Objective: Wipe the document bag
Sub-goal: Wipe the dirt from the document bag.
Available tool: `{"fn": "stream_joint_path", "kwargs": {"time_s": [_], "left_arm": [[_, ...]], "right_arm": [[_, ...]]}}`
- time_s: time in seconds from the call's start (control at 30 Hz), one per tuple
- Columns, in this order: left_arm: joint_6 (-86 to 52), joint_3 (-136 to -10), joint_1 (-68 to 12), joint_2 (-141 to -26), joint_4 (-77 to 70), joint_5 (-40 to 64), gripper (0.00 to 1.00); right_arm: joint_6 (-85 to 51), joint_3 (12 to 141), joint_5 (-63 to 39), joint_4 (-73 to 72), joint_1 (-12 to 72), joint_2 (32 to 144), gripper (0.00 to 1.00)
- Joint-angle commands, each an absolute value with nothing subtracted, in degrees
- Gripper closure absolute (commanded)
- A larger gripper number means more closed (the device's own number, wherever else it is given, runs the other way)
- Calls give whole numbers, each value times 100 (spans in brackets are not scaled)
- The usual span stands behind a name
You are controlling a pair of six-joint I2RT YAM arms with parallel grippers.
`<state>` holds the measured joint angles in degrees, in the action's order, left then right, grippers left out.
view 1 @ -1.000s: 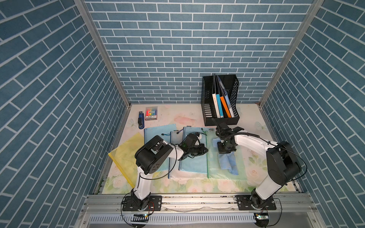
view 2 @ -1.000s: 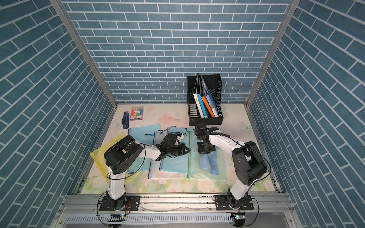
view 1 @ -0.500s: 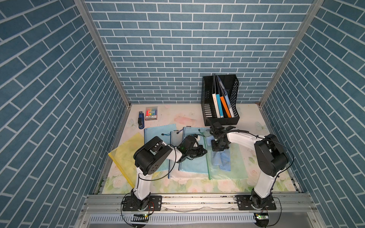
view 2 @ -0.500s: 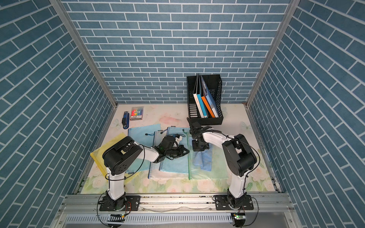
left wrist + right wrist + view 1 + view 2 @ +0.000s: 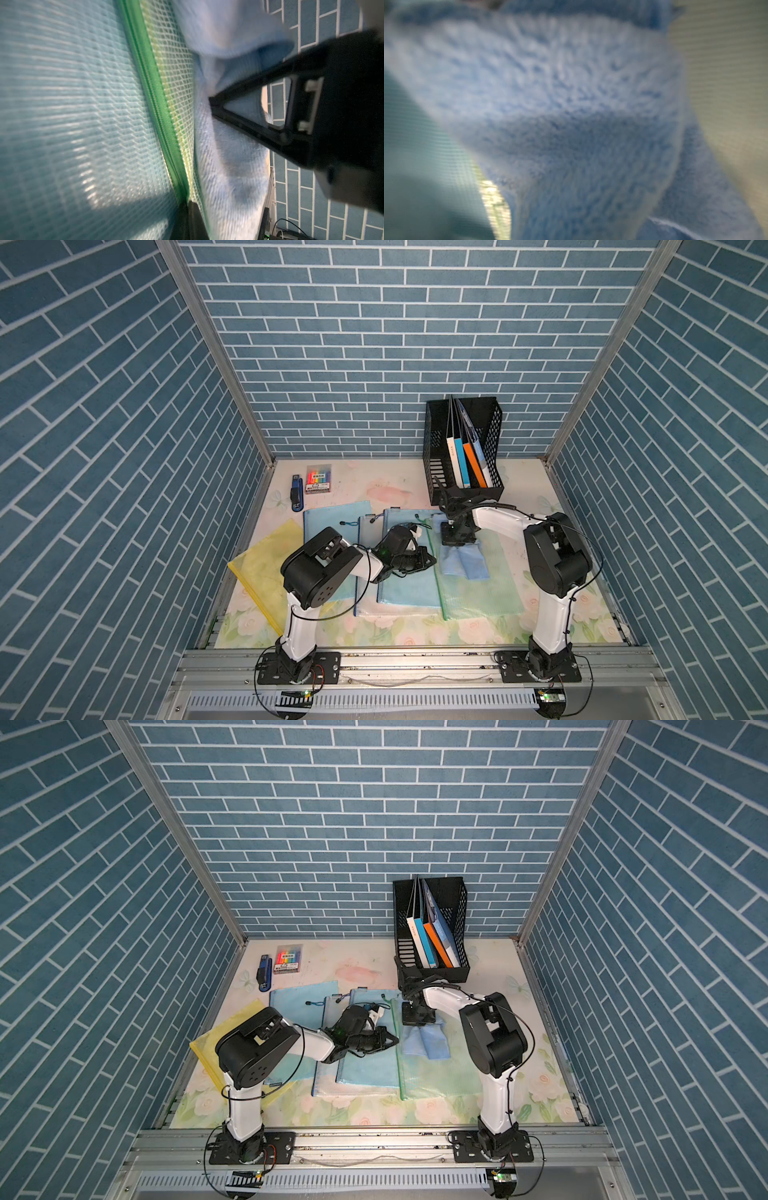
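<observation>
Three walls (image 5: 374,344) papered in a blue brick pattern with white mortar lines enclose a tabletop (image 5: 365,485) covered in a pale floral print. A black mesh file rack (image 5: 494,427) stands upright at the back of the tabletop, against the rear wall, holding white, blue and orange folders (image 5: 473,464). Silver metal posts (image 5: 217,352) rise in the corners to either side of the rack. Opposite the rack, along the near edge, runs an aluminium rail (image 5: 415,664). Even light falls across the surface around the rack.

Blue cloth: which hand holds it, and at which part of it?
The right hand holds the blue cloth near its far end, the end towards the black file rack. The rest of it lies on the green document bag.
</observation>
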<state>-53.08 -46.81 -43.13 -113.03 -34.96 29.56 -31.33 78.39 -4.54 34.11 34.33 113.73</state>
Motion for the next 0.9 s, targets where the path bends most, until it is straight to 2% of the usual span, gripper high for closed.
{"fn": "stream_joint_path", "kwargs": {"time_s": [0.0, 0.27, 0.6, 0.7, 0.87], "left_arm": [[-5098, -4722, -4359, -11291, -3113, 3060, 100], [-5123, -4643, -4351, -11234, -3084, 2962, 100], [-4926, -4641, -4294, -11166, -2870, 3120, 100], [-4869, -4623, -4272, -11136, -2796, 3129, 100], [-4861, -4696, -4273, -11172, -2778, 3135, 100]], "right_arm": [[-3706, 8094, -1176, 2867, 3580, 11808, 100], [-3238, 7949, -208, 3455, 3325, 11577, 100], [-2564, 6863, 491, 3867, 1907, 10543, 100], [-2496, 6825, 580, 3998, 1559, 10529, 100], [-2595, 7039, 360, 3999, 1690, 10701, 100]]}}
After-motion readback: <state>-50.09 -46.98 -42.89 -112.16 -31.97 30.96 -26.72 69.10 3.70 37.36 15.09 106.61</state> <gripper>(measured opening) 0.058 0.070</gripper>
